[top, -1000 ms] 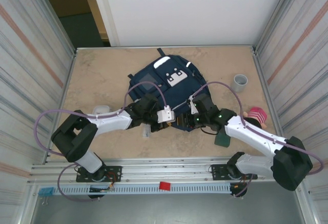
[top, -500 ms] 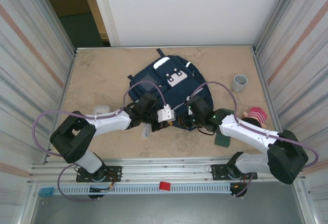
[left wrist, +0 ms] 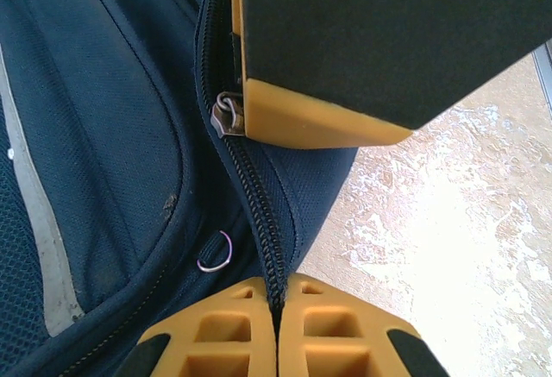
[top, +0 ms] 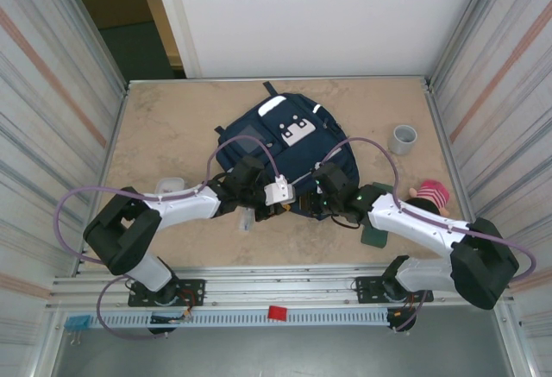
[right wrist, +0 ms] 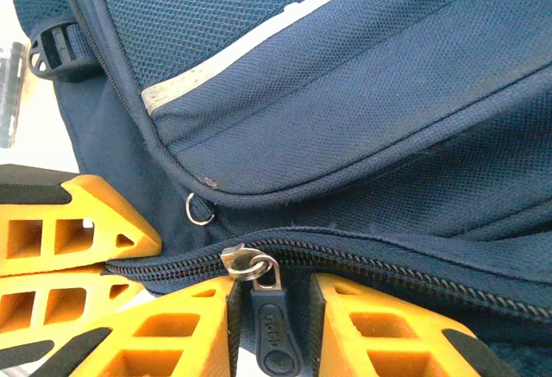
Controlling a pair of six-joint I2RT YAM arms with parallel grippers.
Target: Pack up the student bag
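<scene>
The left arm (top: 177, 207) and right arm (top: 427, 232) share one build: white shells on the long links, bulky black housings at the joints (top: 128, 235), and black bases (top: 168, 294) bolted to a slotted metal rail (top: 285, 295). A lilac cable (top: 73, 204) runs in the open along each arm. A white camera block (top: 278, 193) sits on the left wrist, and small green lights (top: 356, 196) glow on the right one. The left gripper (left wrist: 278, 284) and right gripper (right wrist: 272, 282) carry orange-yellow fingers (right wrist: 172, 338) moulded with square hollow pockets and set on black bodies.
</scene>
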